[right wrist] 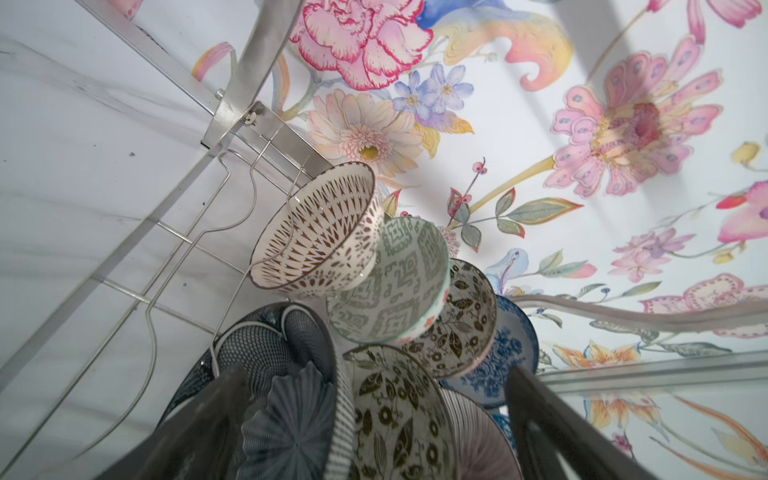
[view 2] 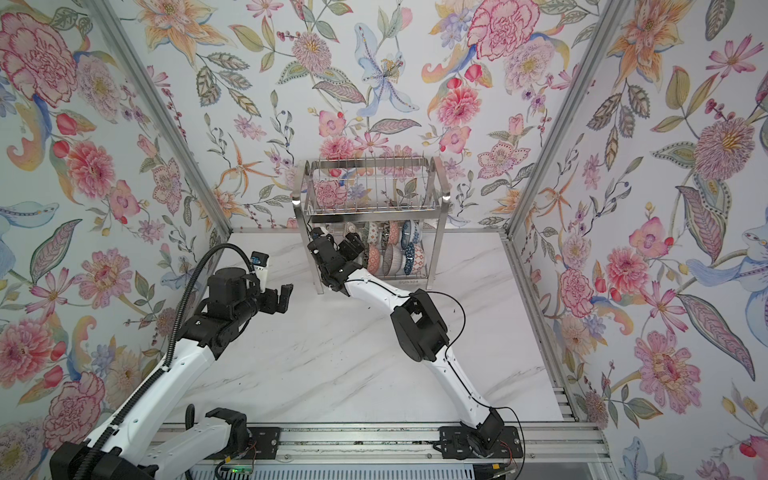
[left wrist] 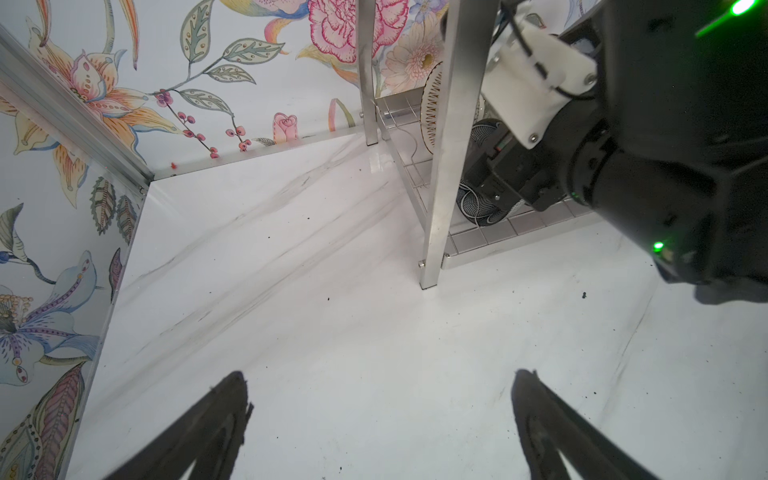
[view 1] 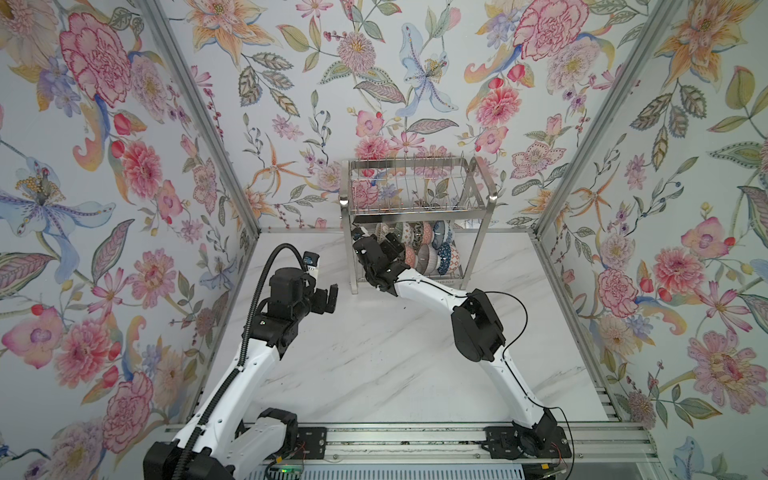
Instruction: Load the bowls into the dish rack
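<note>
The upper-centre bowl (right wrist: 316, 237) was white with brown darts; the bowl beside it (right wrist: 395, 282) green geometric; the dish rack (right wrist: 262, 54) silver.

The desk (view 1: 374, 374) was white marble-look with grey veins, and small dark specks (left wrist: 328, 298) lay scattered on it. Floral wallpaper (view 1: 374, 62) in pink, orange and blue covered the three walls around it. Aluminium posts (view 1: 195, 112) stood in the back corners, and a metal rail (view 1: 415, 436) ran along the front edge.
</note>
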### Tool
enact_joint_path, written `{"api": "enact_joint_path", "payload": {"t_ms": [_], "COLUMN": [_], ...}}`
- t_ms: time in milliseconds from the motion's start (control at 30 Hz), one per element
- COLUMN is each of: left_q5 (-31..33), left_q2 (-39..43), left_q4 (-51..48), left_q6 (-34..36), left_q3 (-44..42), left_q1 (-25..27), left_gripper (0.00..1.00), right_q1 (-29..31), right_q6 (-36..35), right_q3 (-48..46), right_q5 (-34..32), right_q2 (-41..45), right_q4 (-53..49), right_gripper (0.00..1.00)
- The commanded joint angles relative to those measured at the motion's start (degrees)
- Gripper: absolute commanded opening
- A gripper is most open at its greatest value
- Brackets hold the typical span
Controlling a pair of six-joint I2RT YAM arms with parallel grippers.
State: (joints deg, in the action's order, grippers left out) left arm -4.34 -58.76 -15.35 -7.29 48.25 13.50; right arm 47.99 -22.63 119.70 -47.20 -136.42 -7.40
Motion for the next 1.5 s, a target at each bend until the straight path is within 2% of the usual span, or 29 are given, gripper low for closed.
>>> {"api": "enact_joint_path", "payload": {"t_ms": [0,167,467,567,600,667,733,867,933,1033,1167,1200,1233,1400,1467], "left_q5": [-0.6,0.8,5.9,10.0,11.5,14.6,18.3,24.7,27.4,28.8,26.9,25.5,24.1,18.1,15.6], "left_q2": [1.3,2.4,5.5,6.6,6.5,6.0,4.9,0.9,-2.4,-6.6,-11.7,-13.3,-15.0,-19.9,-21.1], "left_q4": [0.2,0.3,1.4,8.0,11.2,18.3,27.3,42.5,47.7,54.2,62.3,64.2,66.0,69.6,69.3], "left_q6": [-0.5,-0.8,-2.4,-4.3,-5.1,-6.1,-5.4,-0.3,2.5,4.7,4.7,4.5,4.3,3.8,2.9], "left_q3": [-0.1,0.6,-0.5,-4.9,-7.2,-12.3,-17.4,-25.7,-27.5,-29.1,-31.2,-31.6,-32.0,-30.7,-29.5], "left_q1": [-0.7,-0.6,-0.6,-0.7,-0.6,-0.6,-0.5,-0.7,-0.9,-1.7,-4.1,-5.1,-6.2,-11.0,-12.8], "left_gripper": [0.99,0.99,0.99,1.0,0.99,0.99,0.99,0.99,0.99,0.99,0.99,0.99,0.99,0.99,0.99], "right_q1": [0.1,-0.8,-4.9,-9.8,-13.2,-18.2,-23.0,-30.1,-31.6,-34.0,-36.2,-35.9,-36.1,-40.0,-43.0], "right_q6": [2.2,5.9,10.7,14.1,15.3,16.9,19.0,19.7,18.3,18.3,18.6,17.8,17.6,17.6,21.2], "right_q3": [-4.7,-20.6,-57.5,-70.3,-75.0,-82.2,-88.5,-97.8,-102.0,-103.1,-102.1,-100.6,-99.4,-99.2,-96.0], "right_q5": [3.5,9.2,21.2,26.0,26.4,26.3,23.1,20.8,19.1,18.1,21.4,20.2,21.7,26.4,31.6], "right_q2": [8.3,22.0,54.0,66.8,70.5,75.8,78.9,78.3,75.4,69.2,59.4,57.6,56.7,48.9,50.0], "right_q4": [-0.5,1.5,13.0,18.1,20.0,22.8,24.2,32.8,42.8,49.6,56.2,55.3,54.4,66.0,56.2], "right_gripper": [0.99,0.99,0.99,0.99,0.99,0.99,0.99,0.99,0.99,0.99,0.99,0.99,0.99,0.99,0.99]}}
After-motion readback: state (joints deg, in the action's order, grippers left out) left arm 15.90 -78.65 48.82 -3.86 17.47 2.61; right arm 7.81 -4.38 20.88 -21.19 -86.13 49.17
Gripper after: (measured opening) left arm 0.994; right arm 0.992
